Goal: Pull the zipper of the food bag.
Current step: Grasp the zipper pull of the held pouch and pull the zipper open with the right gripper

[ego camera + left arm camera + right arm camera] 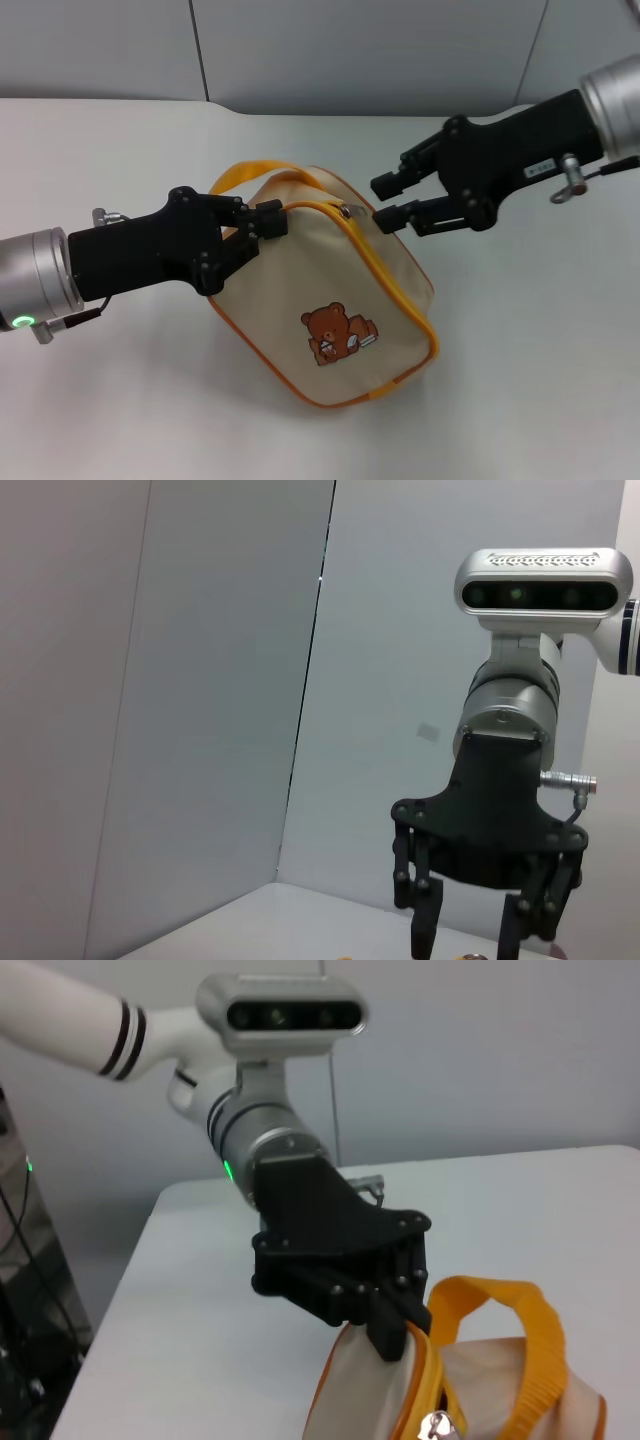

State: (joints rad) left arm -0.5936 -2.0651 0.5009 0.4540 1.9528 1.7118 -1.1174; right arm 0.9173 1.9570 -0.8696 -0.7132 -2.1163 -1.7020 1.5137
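The food bag (335,310) sits tilted at the centre of the head view on the white table (540,380), bear print (338,334) facing up. The left gripper (262,228), entering from the left edge, is clamped on the bag's upper-left fabric edge beside the orange strap handle (255,172). The right gripper (392,201), entering from the upper right, hovers with fingers parted narrowly, just beside the silver pull tab (349,211) of the zipper (390,290), holding nothing. The zipper track curves along the bag's right edge.
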